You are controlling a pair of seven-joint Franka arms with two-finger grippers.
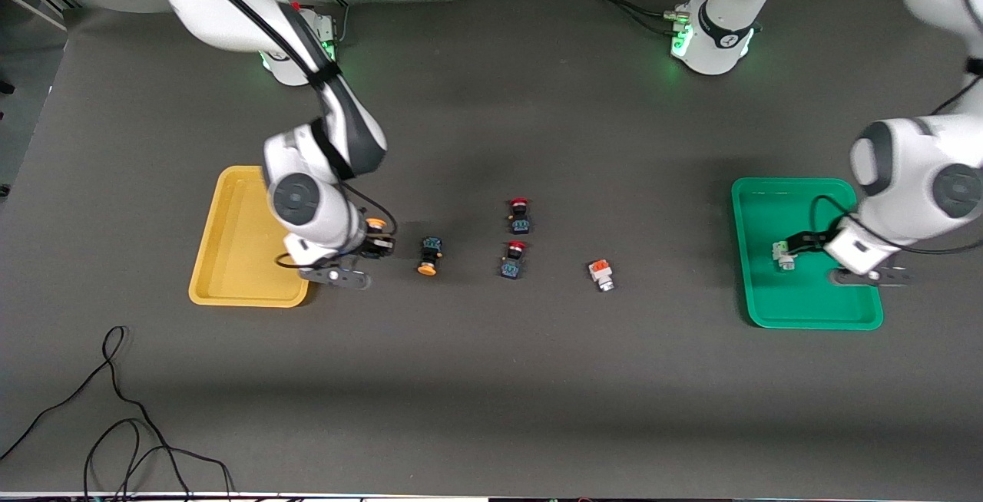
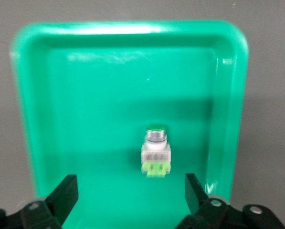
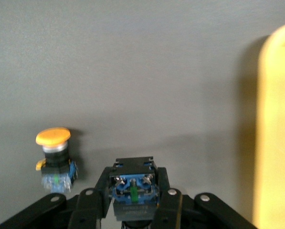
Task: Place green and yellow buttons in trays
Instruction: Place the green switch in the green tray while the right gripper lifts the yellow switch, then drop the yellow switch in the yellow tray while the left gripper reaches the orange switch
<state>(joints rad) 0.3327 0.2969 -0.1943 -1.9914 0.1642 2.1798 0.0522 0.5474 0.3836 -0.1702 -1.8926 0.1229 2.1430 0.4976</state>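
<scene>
My right gripper is shut on a dark-bodied yellow button and holds it well above the table beside the yellow tray. In the right wrist view its fingers clamp the button's blue-and-black body. A second yellow button lies on the table close by and also shows in the right wrist view. A grey button with an orange cap lies mid-table. My left gripper is open over the green tray. A grey green-capped button lies in the tray beside its fingertips.
Two red-capped dark buttons lie mid-table between the loose yellow button and the orange-capped one. A black cable loops on the table near the front camera at the right arm's end.
</scene>
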